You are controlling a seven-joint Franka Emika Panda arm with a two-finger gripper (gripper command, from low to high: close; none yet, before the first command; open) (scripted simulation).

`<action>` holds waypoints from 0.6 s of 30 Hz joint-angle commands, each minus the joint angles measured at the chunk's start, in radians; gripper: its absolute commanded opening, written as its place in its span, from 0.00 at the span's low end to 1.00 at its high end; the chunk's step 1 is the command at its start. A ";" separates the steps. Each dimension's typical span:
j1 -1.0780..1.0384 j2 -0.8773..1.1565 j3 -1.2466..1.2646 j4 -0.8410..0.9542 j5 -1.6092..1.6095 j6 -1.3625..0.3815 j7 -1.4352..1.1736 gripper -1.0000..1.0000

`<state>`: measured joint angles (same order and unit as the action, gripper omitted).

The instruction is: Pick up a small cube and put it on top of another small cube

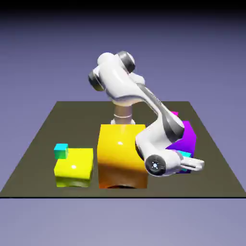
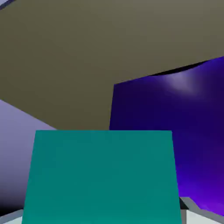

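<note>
One small teal cube (image 2: pixel 103 175) fills the lower hand view, and my gripper (image 2: pixel 103 218) is shut on it, with a grey fingertip (image 2: pixel 192 209) showing at each bottom corner. In the exterior view this cube (image 1: pixel 185 154) sits at the low hand, against the front of the purple block (image 1: pixel 185 137), where my gripper (image 1: pixel 188 161) holds it. Whether it touches the table I cannot tell. The other small teal cube (image 1: pixel 61 151) is at the far left corner of the lime block (image 1: pixel 74 166).
A big orange-yellow block (image 1: pixel 121 156) stands in the middle, right beside the forearm. The purple block's face (image 2: pixel 175 131) is close on the hand view's right. A small magenta cube (image 1: pixel 174 114) peeks from behind the purple block. The dark table (image 1: pixel 53 125) surrounds them.
</note>
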<state>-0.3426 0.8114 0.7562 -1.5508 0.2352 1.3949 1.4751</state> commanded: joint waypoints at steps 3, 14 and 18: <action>0.046 -0.091 0.037 -0.038 -0.067 -0.131 -0.086 0.00; 0.270 -0.319 0.205 -0.183 -0.362 -0.505 -0.377 0.00; 0.216 -0.386 0.221 -0.328 -0.353 -0.412 -0.417 0.00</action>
<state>-0.1264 0.4252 0.9774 -1.8787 -0.1166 0.9829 1.0591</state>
